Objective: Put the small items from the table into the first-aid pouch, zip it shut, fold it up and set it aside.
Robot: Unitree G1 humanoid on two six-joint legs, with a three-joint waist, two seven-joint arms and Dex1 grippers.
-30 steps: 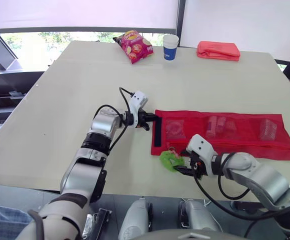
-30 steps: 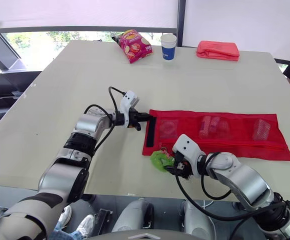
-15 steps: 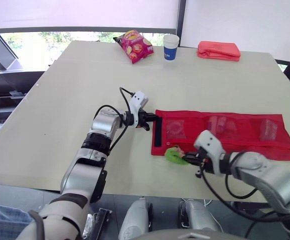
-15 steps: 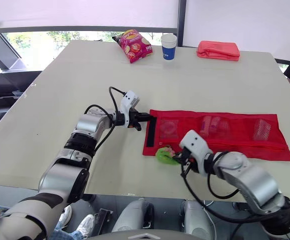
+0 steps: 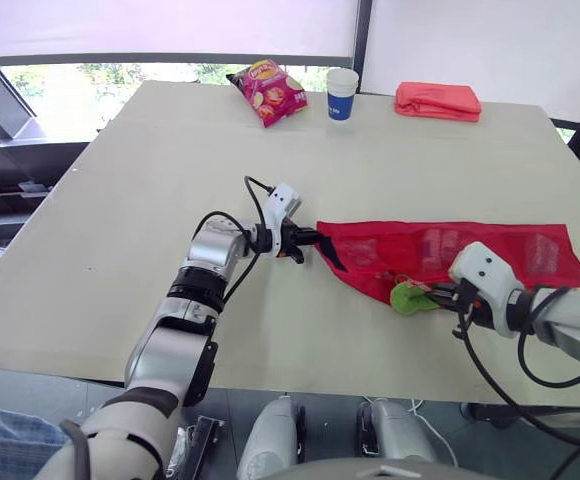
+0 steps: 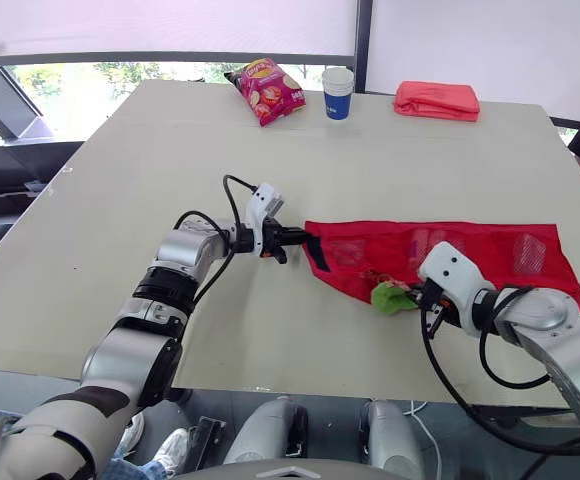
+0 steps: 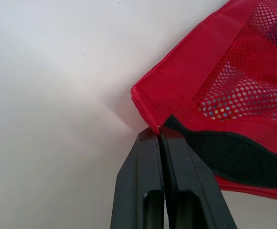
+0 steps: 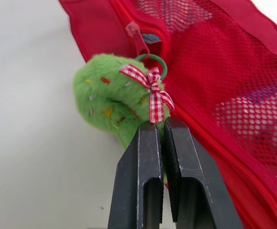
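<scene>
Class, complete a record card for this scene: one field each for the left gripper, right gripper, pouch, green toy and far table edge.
Left gripper: shut on the end corner of the red mesh pouch, by its black strap
Right gripper: shut on the green plush toy
Pouch: on the table, small items inside its mesh pockets
Green toy: joined by a ring to the zip pull, at the pouch's near edge
Far table edge: crisp bag, paper cup, folded red bag

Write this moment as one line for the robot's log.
left gripper: shut on red pouch corner | right gripper: shut on green plush charm at zip | pouch: lying on table
</scene>
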